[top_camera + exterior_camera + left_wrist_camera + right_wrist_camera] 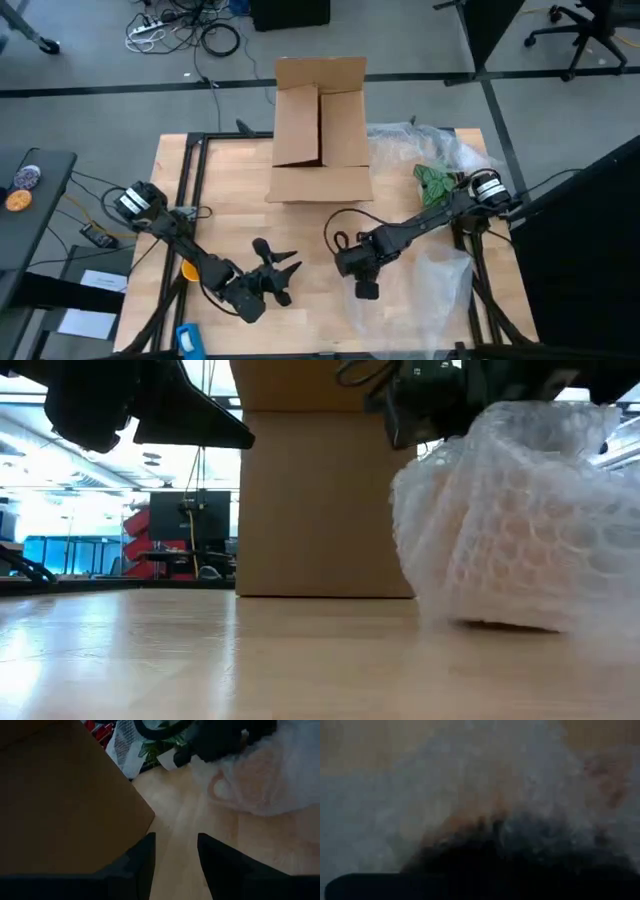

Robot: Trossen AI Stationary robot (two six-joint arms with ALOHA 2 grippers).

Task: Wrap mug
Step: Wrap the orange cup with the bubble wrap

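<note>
**Clerk:** Counting stock on the table (230, 170). Arms: two. Cardboard box (320, 130): one, flaps open, centre far side. Bubble wrap bundle (520, 520): one, near right. Loose clear plastic (440, 140): one heap, far right, beside the box. Green leafy item (433, 182): one, next to that heap.

**Checker:** And the mug?

**Clerk:** Mug (222, 787): one, seen only as a pale orange shape with a loop, showing through the bubble wrap in the left wrist view. It lies inside the bundle on the table, to the right of the box's near corner.

**Checker:** Grippers?

**Clerk:** Left gripper (280, 262): one, near side, left of centre, raised off the table, jaws apart with bare wood showing between them, holding nothing. Right gripper (365, 280): one, near side, right of centre, set down against the top of the bundle at its left end. Open or closed: cannot tell, as wrap fills its own wrist view.

**Checker:** Mug against the jaws?

**Clerk:** Close under the right gripper, with wrap between them. Apart from the left gripper, which faces the bundle from the left and does not touch it.
</note>
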